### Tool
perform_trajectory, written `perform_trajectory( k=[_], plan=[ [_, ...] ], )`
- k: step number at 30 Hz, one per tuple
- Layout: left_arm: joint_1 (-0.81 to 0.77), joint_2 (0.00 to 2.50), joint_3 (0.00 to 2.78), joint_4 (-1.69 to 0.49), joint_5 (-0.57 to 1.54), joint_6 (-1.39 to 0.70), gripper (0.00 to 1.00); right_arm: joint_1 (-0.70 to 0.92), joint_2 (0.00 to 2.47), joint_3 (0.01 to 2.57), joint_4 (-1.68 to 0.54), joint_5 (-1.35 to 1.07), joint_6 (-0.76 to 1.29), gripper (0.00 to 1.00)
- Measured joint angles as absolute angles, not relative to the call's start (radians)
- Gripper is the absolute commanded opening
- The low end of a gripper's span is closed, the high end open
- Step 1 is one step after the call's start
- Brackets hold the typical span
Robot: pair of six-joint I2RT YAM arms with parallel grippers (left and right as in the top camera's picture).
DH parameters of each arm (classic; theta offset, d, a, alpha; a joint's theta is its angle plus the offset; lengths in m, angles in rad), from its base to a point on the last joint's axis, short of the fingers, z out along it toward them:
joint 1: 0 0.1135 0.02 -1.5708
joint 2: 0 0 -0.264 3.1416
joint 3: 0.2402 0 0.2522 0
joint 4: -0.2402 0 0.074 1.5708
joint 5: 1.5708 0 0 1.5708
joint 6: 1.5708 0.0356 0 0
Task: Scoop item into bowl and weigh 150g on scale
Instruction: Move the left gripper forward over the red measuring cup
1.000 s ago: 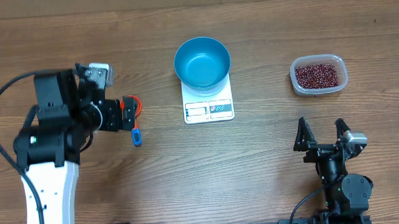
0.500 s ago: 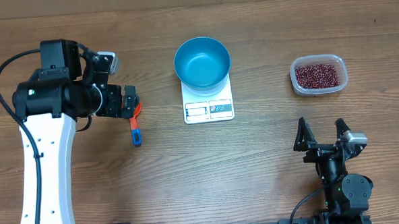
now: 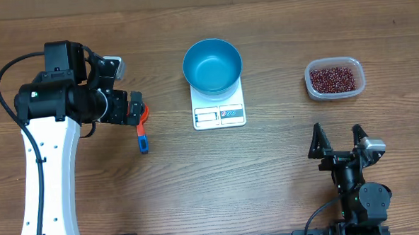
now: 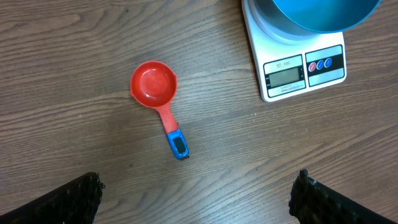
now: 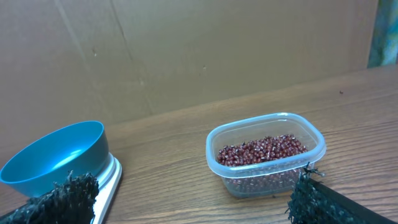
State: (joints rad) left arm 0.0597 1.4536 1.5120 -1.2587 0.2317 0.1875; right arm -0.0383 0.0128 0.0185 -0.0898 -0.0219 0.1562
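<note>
Bowl point(image 3: 212, 64) sits on scale point(image 3: 219, 115) (beans point(image 3: 333, 78) in tub point(image 3: 336, 97)).

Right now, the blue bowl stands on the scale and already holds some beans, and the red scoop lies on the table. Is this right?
No. The bowl is empty, as the overhead view shows; the beans are in the clear tub. It does stand on the scale, and the scoop lies on the table.
</note>
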Motion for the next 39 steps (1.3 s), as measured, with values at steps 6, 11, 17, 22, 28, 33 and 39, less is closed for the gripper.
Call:
perform_trajectory(
  k=[6, 11, 17, 22, 28, 33, 39],
  plan=[
    [0.060, 1.454, 1.512, -1.258, 0.232, 0.187, 0.99, -0.038, 0.013, 0.019, -0.090, -0.022, 0.156, 1.00],
    [0.060, 1.466, 1.512, -1.256, 0.231, 0.187, 1.00, -0.038, 0.013, 0.019, -0.090, -0.022, 0.157, 1.00],
    [0.060, 1.547, 1.514, -1.249, 0.216, 0.187, 1.00, -0.038, 0.013, 0.019, -0.090, -0.022, 0.157, 1.00],
    [0.060, 1.626, 1.514, -1.232, 0.208, 0.187, 1.00, -0.038, 0.013, 0.019, -0.089, -0.022, 0.157, 1.00],
    [0.069, 1.683, 1.514, -1.221, 0.205, 0.187, 0.99, -0.038, 0.013, 0.019, -0.089, -0.022, 0.157, 1.00],
    [0.112, 1.687, 1.514, -1.217, 0.205, 0.187, 0.99, -0.038, 0.013, 0.019, -0.089, -0.022, 0.156, 1.00],
    [0.158, 1.687, 1.514, -1.231, 0.205, 0.187, 0.99, -0.038, 0.013, 0.019, -0.090, -0.022, 0.156, 1.00]
  ],
)
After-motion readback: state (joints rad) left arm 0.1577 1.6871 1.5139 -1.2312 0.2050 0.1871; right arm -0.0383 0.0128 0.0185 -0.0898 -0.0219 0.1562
